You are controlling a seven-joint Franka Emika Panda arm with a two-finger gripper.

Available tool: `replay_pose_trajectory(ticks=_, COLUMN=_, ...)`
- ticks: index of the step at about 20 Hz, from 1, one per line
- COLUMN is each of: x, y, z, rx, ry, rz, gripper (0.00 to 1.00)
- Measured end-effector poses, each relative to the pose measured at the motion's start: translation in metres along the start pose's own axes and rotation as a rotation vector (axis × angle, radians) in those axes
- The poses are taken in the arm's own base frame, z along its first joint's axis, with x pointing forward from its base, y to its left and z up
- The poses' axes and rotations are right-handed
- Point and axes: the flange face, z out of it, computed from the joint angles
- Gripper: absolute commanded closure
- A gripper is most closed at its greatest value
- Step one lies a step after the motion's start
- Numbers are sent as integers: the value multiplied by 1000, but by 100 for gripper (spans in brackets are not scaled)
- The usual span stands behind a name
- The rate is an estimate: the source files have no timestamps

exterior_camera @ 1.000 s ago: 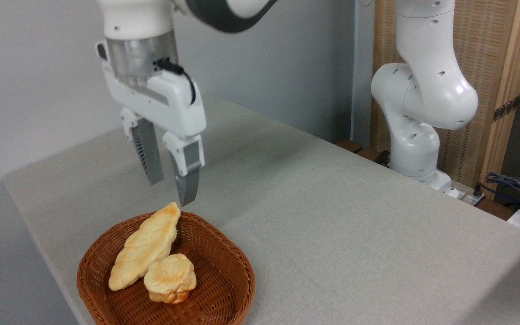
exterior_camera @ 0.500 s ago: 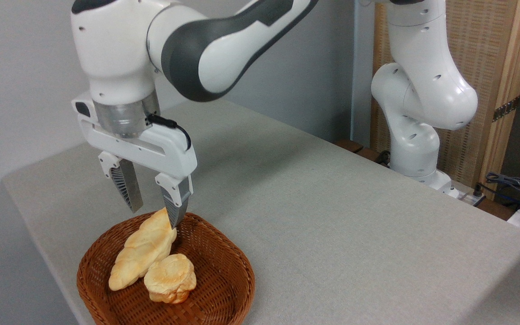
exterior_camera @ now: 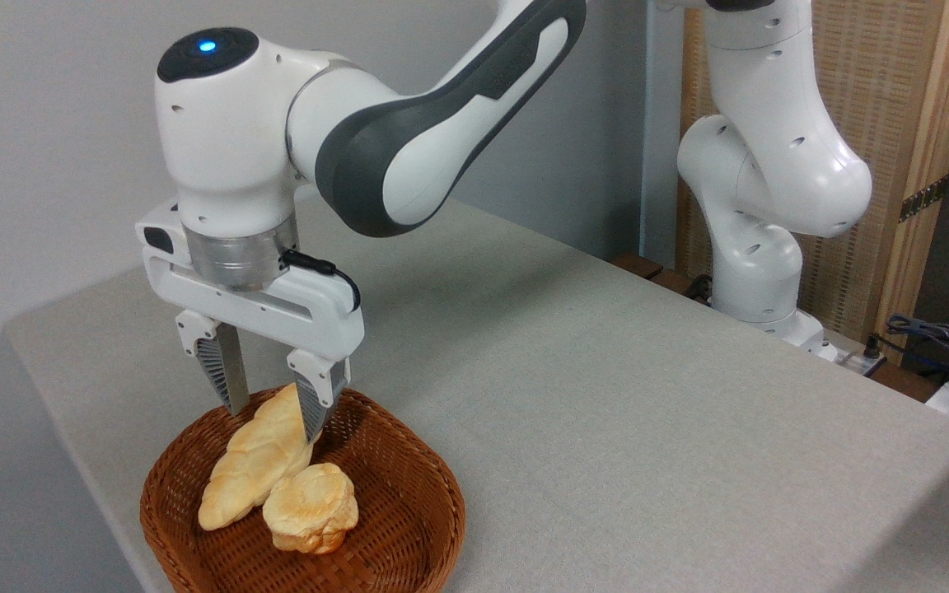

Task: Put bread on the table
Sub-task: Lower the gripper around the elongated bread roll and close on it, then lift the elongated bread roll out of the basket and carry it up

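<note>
Lower now than a moment ago, my fingers [exterior_camera: 270, 418] are reaching down into the basket [exterior_camera: 409, 502], one on each side of the bread's far tip. They are standing wide open and are not squeezing anything. My right finger is sitting in front of the bread [exterior_camera: 256, 457], and I cannot tell if it is touching. The long bread is lying tilted in the basket, leaning on the back rim. A small round bun [exterior_camera: 310, 506] is resting just beside its near end, touching it. The basket is sitting near the front corner of the grey counter [exterior_camera: 606, 395].
</note>
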Motion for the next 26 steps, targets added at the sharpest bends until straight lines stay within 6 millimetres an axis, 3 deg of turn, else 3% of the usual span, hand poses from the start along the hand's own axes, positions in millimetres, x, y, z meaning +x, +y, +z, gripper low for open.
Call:
replay_pose_trajectory(ticks=7, x=-3, y=-1, z=26, rx=12, ry=26, rz=-3, gripper=0)
replay_pose_trajectory(ticks=8, x=-3, y=0, z=28, rx=11, ry=23, rz=-2, gripper=6)
replay_pose_trajectory(ticks=11, x=-3, y=1, z=31, rx=10, ry=20, rz=0, gripper=46)
replay_pose_trajectory(ticks=13, x=-3, y=1, z=31, rx=10, ry=20, rz=9, gripper=54)
replay_pose_trajectory(ticks=21, x=-3, y=0, z=31, rx=10, ry=20, rz=15, gripper=54)
replay_pose_trajectory(ticks=26, x=-3, y=-1, z=29, rx=11, ry=23, rz=35, gripper=59)
